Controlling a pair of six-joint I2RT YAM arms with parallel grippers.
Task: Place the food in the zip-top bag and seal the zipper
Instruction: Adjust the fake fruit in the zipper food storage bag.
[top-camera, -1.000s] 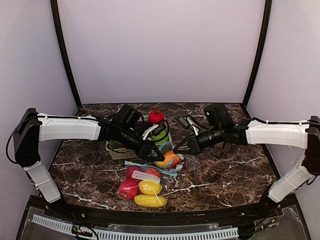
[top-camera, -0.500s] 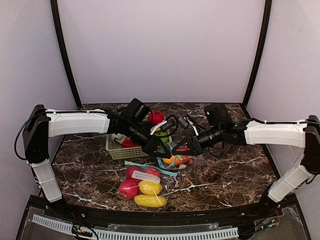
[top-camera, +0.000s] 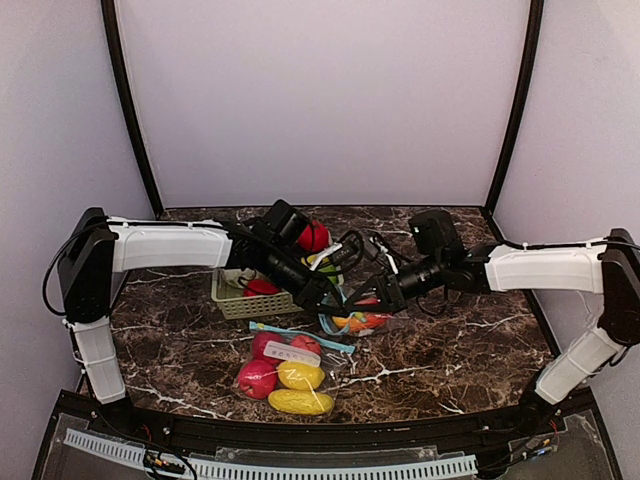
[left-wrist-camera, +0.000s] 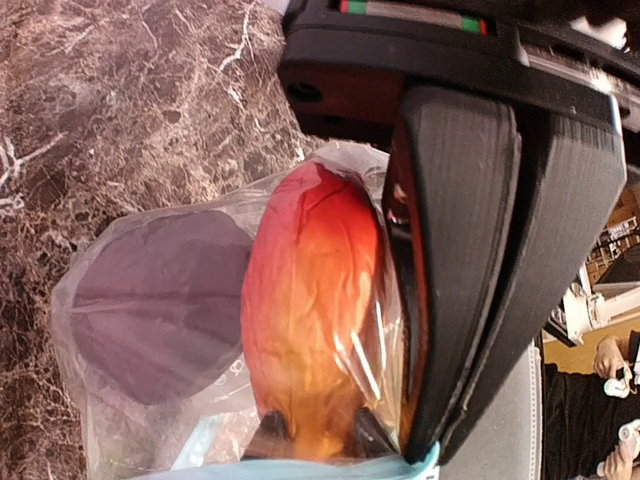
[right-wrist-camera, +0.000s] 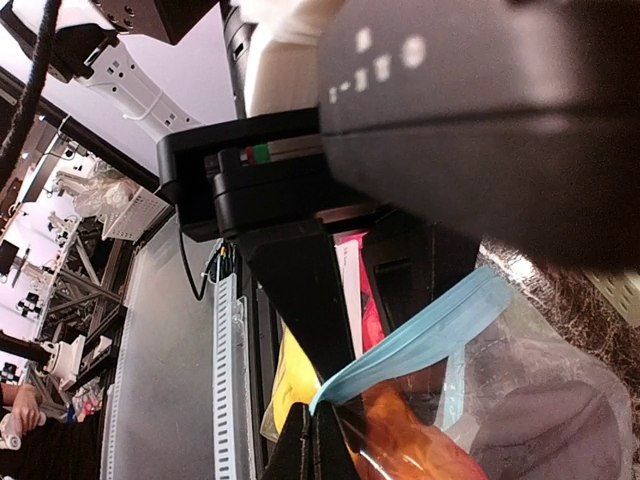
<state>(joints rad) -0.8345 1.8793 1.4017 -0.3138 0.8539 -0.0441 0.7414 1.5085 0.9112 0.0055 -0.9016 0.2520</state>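
Bag, holding an orange fruit and a purple one, hangs between our left hand and right hand, only the right pinched shut on its rim.

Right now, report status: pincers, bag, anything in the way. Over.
Left pincer partly open around fruit in zip-top bag. Right pincer shut on its blue zipper strip. Orange-red fruit, purple piece inside. Second filled bag nearer, clear of pincers.

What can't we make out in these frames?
- Held bag zipper state: top view, left gripper and right gripper cover the mouth.
- Left gripper's hold: left wrist view, only fingertips show above the bottom edge.
- Basket contents: top view, left arm overlaps it.
- Dark purple item: bag film blurs it.
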